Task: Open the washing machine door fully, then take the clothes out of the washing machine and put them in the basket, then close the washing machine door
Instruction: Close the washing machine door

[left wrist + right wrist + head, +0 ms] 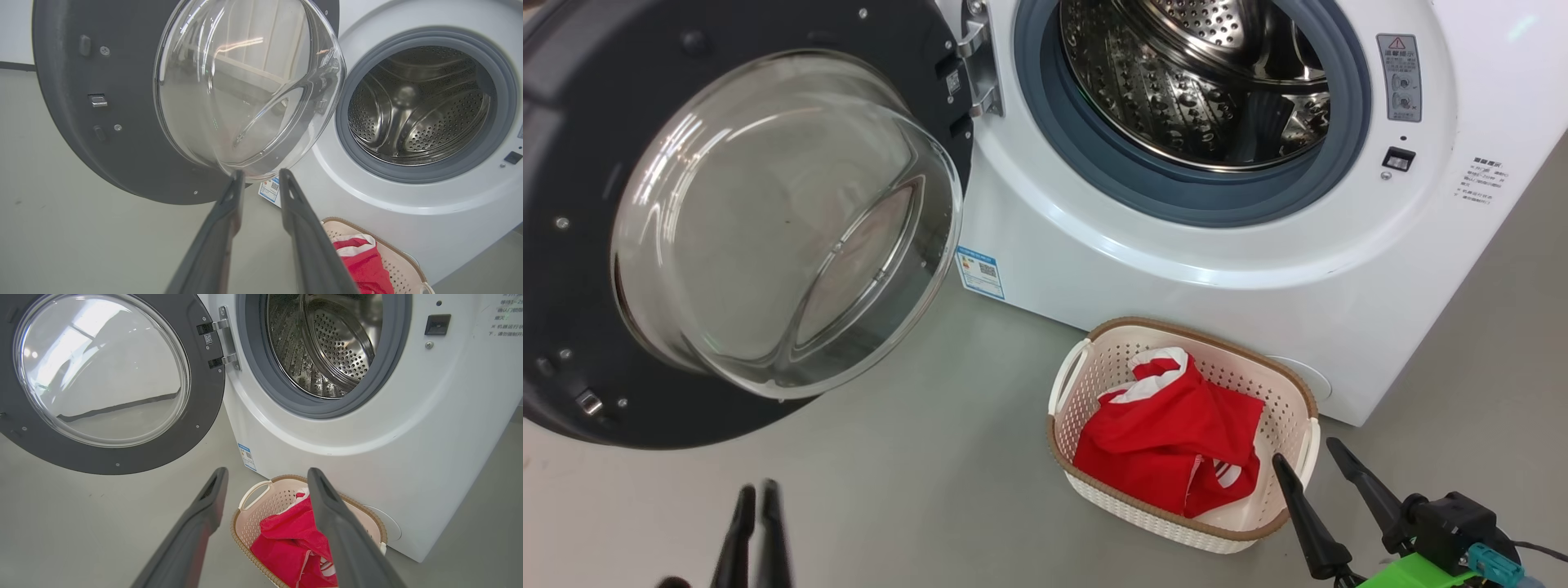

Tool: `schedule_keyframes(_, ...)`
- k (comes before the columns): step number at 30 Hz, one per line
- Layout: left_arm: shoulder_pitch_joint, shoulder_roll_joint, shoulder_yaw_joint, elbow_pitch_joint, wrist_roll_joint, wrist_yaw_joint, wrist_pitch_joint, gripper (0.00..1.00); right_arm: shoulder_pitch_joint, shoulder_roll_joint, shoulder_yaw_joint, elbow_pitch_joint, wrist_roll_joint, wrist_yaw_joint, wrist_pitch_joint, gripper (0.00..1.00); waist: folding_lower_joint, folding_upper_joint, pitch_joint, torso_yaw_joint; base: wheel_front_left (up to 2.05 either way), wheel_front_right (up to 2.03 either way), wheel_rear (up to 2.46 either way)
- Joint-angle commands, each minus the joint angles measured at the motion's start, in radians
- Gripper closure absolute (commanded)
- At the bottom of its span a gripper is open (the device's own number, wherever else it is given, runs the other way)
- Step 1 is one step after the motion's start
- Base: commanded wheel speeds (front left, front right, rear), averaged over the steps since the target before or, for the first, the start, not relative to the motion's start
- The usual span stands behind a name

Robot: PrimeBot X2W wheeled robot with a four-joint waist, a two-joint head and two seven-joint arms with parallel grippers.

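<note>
On the head view, red white-trimmed fabric clothes lie in the cream perforated plastic basket, before the white front-loading washing machine. Its round black-rimmed glass door hangs open. My right gripper has its jaws spread wide. The left wrist view shows my left gripper with jaws narrowly parted, empty.

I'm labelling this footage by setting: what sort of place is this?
Probably a laundry area, maybe a test room: a white front-loading washing machine, a basket holding red clothes, and a grey floor.

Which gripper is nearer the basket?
The right gripper, fingers spread wide beside the basket rim. The left gripper sits apart, below the washing machine door, its fingers closer together.
</note>
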Motion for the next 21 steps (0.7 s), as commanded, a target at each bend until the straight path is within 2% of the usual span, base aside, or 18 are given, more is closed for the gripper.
schedule_keyframes(1,-0.047,0.011,0.044,-0.035,-0.006,-0.010,-0.009,1.00,-0.029,-0.011,0.017,-0.021,-0.001,0.007,-0.006,0.00,0.0000,0.0000,0.001,0.000,0.00,0.00,0.00)
schedule_keyframes(6,-0.131,0.011,0.152,-0.115,0.024,-0.055,-0.009,1.00,-0.015,0.000,0.000,-0.026,-0.004,0.007,-0.006,0.00,0.0000,0.0000,0.004,-0.004,0.00,0.00,0.00)
schedule_keyframes(12,-0.287,0.021,0.363,-0.181,0.072,-0.137,-0.009,1.00,-0.013,0.008,-0.008,-0.030,-0.009,0.007,-0.006,0.00,0.0000,0.0000,0.020,-0.026,0.00,0.00,0.00)
schedule_keyframes(16,-0.412,0.075,0.476,-0.149,0.035,-0.172,-0.009,1.00,-0.023,0.009,-0.010,-0.032,-0.010,0.007,-0.006,0.00,0.0000,0.0000,0.037,-0.044,0.00,0.00,0.00)
schedule_keyframes(21,-0.547,0.196,0.545,-0.013,-0.034,-0.185,-0.009,1.00,-0.035,0.009,-0.012,-0.036,-0.012,0.007,-0.006,0.00,0.0000,0.0000,0.059,-0.059,0.00,0.00,0.00)
